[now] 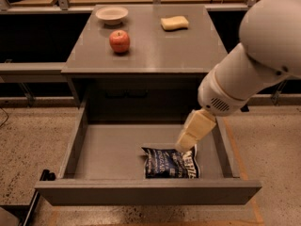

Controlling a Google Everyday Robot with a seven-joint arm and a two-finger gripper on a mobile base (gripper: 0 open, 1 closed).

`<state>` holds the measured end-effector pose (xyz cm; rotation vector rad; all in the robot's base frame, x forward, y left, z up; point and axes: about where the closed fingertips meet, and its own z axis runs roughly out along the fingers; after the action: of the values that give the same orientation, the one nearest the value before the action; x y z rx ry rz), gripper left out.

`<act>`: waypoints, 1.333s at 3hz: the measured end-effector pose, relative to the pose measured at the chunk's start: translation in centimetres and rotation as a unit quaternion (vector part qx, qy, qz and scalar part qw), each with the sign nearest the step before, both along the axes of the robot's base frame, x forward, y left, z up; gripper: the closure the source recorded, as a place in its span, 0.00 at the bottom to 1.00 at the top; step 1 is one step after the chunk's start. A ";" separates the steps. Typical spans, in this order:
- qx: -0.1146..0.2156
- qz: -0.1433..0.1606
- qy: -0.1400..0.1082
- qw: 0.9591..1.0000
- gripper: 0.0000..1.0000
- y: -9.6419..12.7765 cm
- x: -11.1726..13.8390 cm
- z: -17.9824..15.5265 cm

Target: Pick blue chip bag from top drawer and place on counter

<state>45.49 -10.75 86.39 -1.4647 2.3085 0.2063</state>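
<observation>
Nearest is the flat front panel of the top drawer [146, 192], pulled fully out over the speckled floor [21, 145], its side walls running back to the cabinet. The blue chip bag [169, 163] lies flat on the drawer's smooth bottom, right of the middle and close behind the front panel, with a narrow strip of bare bottom between it and the right wall. To its left and behind it the drawer bottom is open. The gripper [183, 146] is inside the drawer, its cream tip at the bag's far right corner; whether it touches the foil or hangs just above it cannot be told, but it is spread open, though it shows as one block. It slants down and to the left from a rounded white wrist. The arm [254, 60] rises from there up and to the right, passing over the drawer's right wall and in front of the cabinet's right front corner, to a large white housing at the upper right. Behind and above, the thin front edge of the counter [160, 53] overhangs the drawer opening. Its front right part is bare. A red apple [119, 40] stands left of the middle, a shallow bowl [112, 14] at the far left, and a yellow sponge [174, 22] farther right, all well apart.
</observation>
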 end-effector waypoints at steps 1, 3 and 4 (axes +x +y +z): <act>0.004 -0.002 0.001 1.000 0.00 0.5 0.2 -0.4; 0.036 -0.007 0.000 0.999 0.00 1.5 0.4 -1.2; 0.063 -0.023 0.008 0.998 0.00 3.7 1.5 -3.7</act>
<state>46.96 -7.01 82.74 -1.3515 2.2958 0.3445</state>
